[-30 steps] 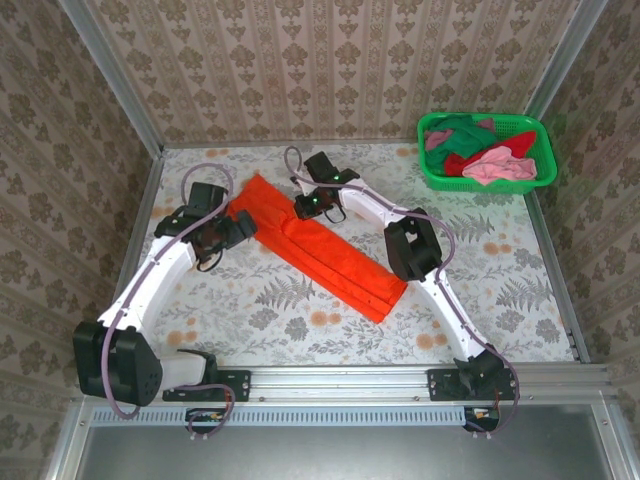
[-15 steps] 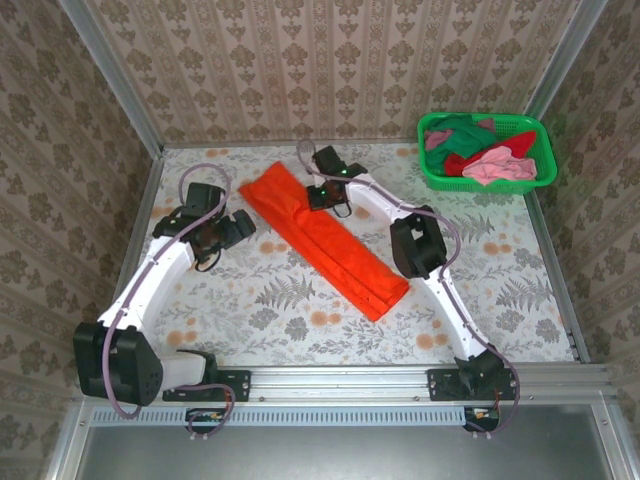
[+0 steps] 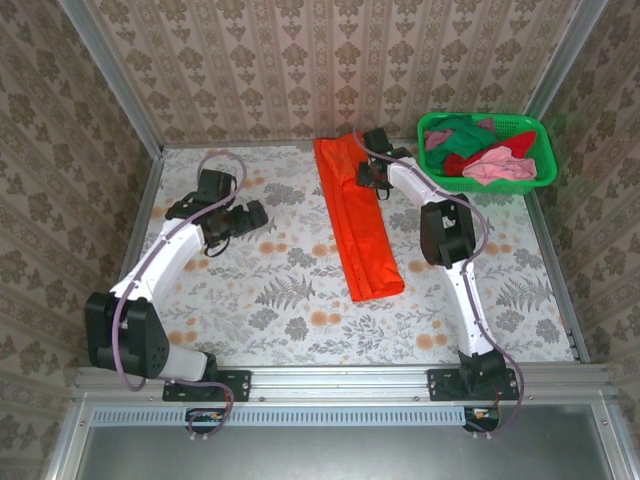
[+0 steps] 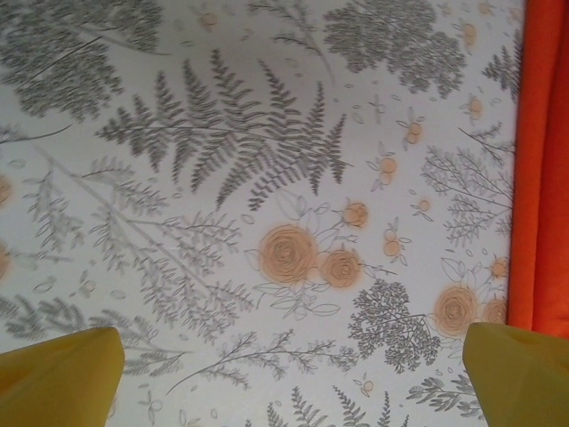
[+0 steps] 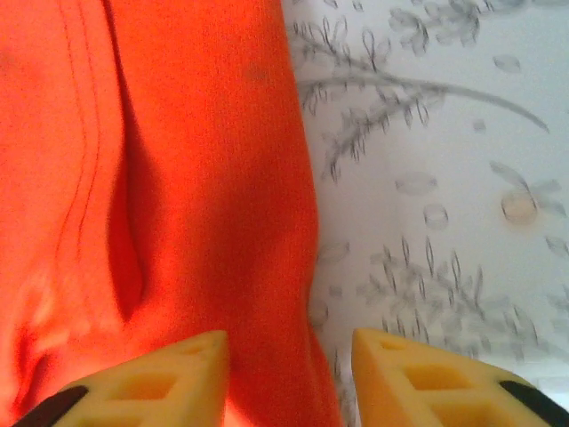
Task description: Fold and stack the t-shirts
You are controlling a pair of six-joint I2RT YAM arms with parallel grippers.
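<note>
An orange t-shirt [image 3: 360,225], folded into a long narrow strip, runs from the back wall toward the front of the table. My right gripper [image 3: 372,175] hovers over the strip's far right edge. In the right wrist view its jaws [image 5: 289,338] stand apart and open, with the orange cloth [image 5: 196,178] and its edge lying loose between them. My left gripper [image 3: 252,217] is left of the strip, open wide [image 4: 292,331] over bare tablecloth, and the orange shirt [image 4: 538,160] shows along that view's right side. Pink, red and dark green t-shirts [image 3: 480,150] are heaped in the basket.
The green mesh basket [image 3: 540,150] stands at the back right corner, close to the right arm. The table wears a floral cloth [image 3: 280,290], with patterned walls on three sides and a metal rail [image 3: 340,380] along the front.
The right gripper dragged the shirt's far end back and to the right, swinging the strip from diagonal to nearly straight, then parted its jaws. The left gripper shifted slightly right.
</note>
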